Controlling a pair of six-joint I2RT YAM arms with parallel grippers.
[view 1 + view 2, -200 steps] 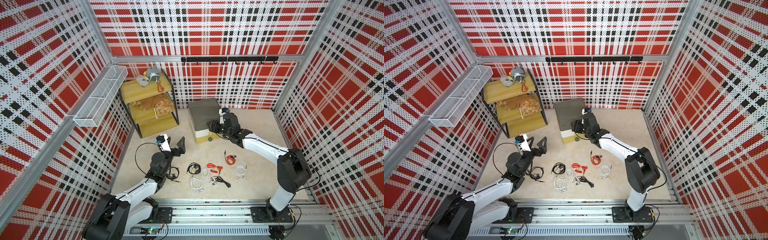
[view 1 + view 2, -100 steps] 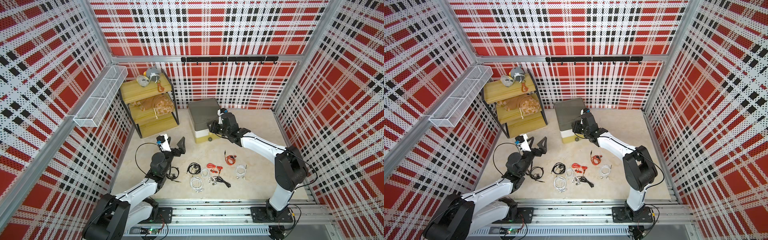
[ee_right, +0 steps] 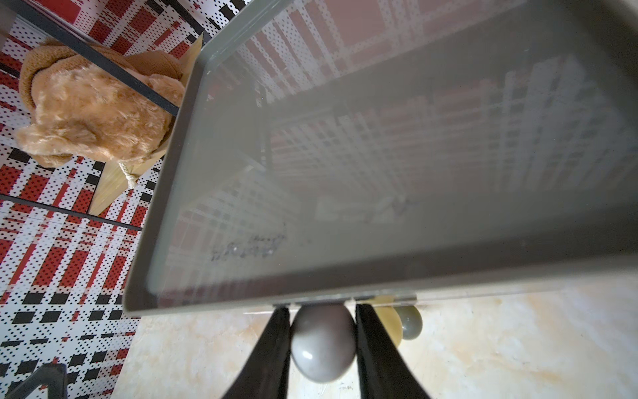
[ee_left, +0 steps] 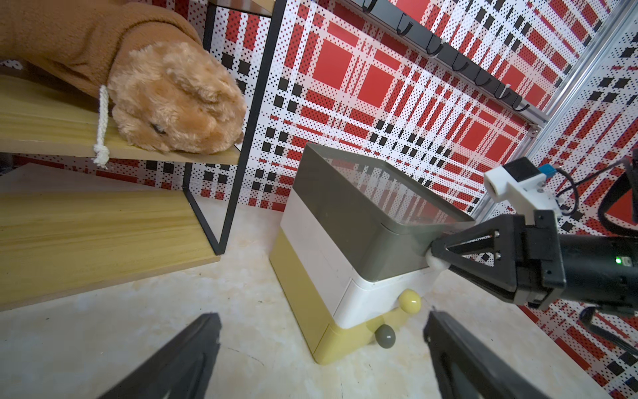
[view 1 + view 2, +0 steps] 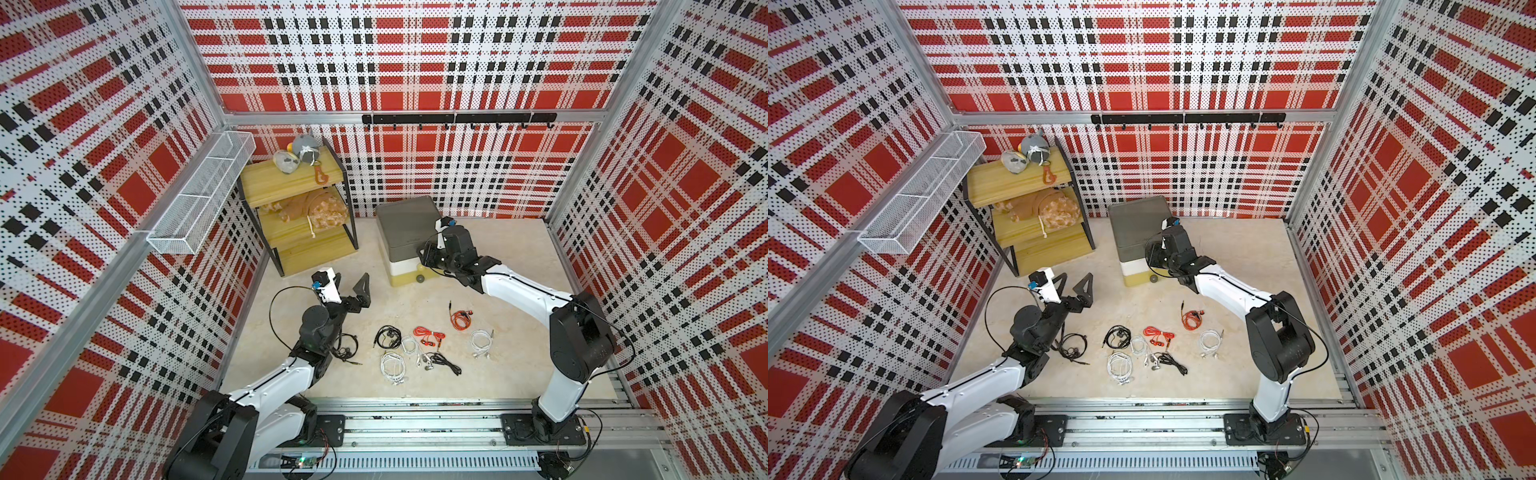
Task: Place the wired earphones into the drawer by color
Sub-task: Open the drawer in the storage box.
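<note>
Grey drawer knob (image 3: 322, 345) sits pinched between the right fingers (image 3: 274, 345). The left fingers (image 4: 186, 359) hang spread wide.

Bright; drawer (image 3: 379, 155) reflections, perhaps blurred.

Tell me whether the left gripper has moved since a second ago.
No. The left gripper sits at the same spot, just in front of the wooden shelf, jaws open.
</note>
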